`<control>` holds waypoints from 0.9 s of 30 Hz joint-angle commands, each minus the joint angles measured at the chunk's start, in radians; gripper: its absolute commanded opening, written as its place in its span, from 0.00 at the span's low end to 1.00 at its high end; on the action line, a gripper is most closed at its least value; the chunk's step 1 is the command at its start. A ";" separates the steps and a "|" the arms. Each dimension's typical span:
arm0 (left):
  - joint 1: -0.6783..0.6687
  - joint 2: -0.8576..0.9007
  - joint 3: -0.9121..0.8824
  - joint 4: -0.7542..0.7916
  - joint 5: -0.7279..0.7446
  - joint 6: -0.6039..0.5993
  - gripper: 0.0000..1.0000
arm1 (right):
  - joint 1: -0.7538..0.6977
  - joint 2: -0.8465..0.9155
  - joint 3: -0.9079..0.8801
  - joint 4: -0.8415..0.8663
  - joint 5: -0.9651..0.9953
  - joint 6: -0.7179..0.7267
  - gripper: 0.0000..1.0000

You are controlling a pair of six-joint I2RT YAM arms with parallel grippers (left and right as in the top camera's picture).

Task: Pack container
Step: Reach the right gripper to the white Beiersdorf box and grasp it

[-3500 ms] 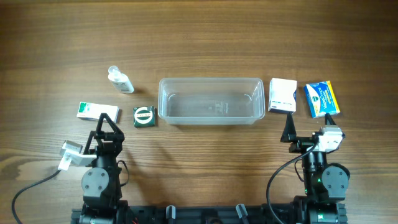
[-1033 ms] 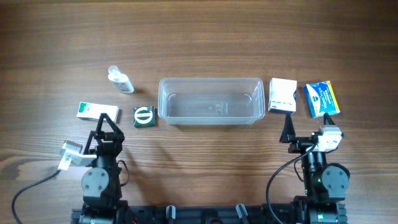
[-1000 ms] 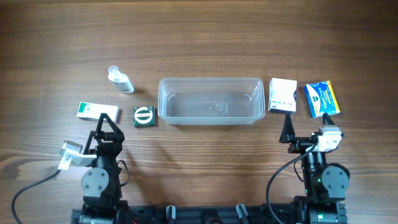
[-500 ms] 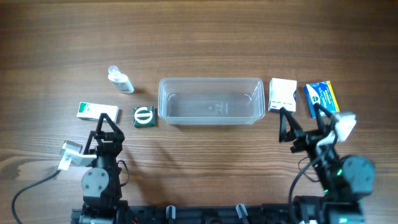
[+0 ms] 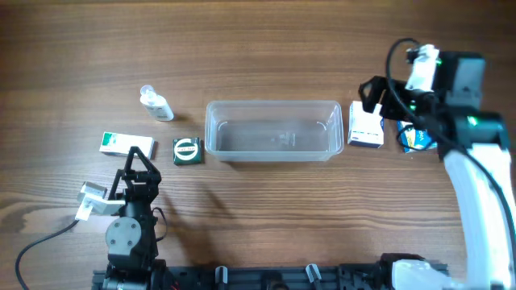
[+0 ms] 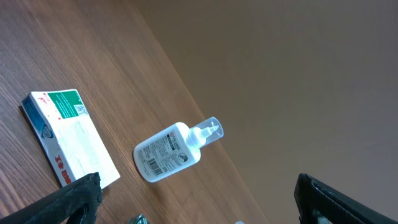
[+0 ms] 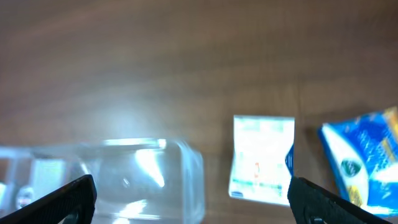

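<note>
The clear plastic container (image 5: 271, 130) stands empty at the table's middle. Its right end shows blurred in the right wrist view (image 7: 124, 180). My right gripper (image 5: 385, 95) is open and empty, raised above a white box (image 5: 367, 125). In the right wrist view my open jaws (image 7: 191, 190) frame the white box (image 7: 262, 157). My left gripper (image 5: 139, 165) is open and empty near the front edge, left of the container. Its jaws (image 6: 196, 194) point toward a small white bottle (image 6: 174, 149).
A blue packet (image 5: 417, 138) lies right of the white box, partly under my right arm, and shows in the right wrist view (image 7: 367, 158). A green-and-white box (image 5: 125, 143), a dark green square box (image 5: 186, 151) and the bottle (image 5: 157, 105) lie left of the container.
My right arm has lifted from its rest at the front edge and reached forward over the white box and blue packet. The left arm and all objects have stayed put.
</note>
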State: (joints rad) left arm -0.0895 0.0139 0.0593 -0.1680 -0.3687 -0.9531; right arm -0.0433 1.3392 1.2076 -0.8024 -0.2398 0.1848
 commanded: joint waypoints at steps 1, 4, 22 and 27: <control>0.007 -0.007 -0.004 0.001 -0.014 -0.009 1.00 | -0.005 0.158 0.015 -0.046 0.019 -0.025 1.00; 0.007 -0.007 -0.004 0.001 -0.014 -0.009 1.00 | -0.005 0.278 0.015 -0.051 0.065 -0.017 1.00; 0.007 -0.007 -0.004 0.001 -0.014 -0.009 1.00 | -0.005 0.541 0.014 0.021 0.188 0.028 0.95; 0.007 -0.007 -0.004 0.000 -0.014 -0.009 1.00 | -0.005 0.542 0.003 0.026 0.192 0.028 0.85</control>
State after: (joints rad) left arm -0.0895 0.0139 0.0593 -0.1680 -0.3687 -0.9531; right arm -0.0433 1.8648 1.2098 -0.7807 -0.0692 0.2054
